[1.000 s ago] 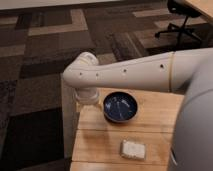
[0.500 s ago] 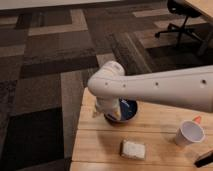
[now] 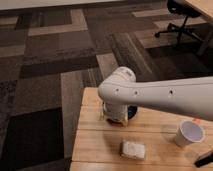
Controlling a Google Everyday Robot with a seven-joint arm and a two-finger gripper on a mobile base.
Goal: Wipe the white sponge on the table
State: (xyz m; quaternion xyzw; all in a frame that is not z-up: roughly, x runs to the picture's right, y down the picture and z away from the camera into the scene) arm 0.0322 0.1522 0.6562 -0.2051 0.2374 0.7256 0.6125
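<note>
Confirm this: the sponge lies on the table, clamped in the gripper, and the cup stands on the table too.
Wrong in one respect: the gripper does not clamp the sponge. The camera view shows the sponge lying free on the table, while the gripper hangs farther back by the bowl. The cup does stand on the table.

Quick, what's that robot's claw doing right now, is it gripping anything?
Gripper: open, holding nothing, high over the light wooden table, apart from the small off-white rectangular sponge.

The white sponge (image 3: 133,149) — rectangular — lies flat on the table (image 3: 92,142).
</note>
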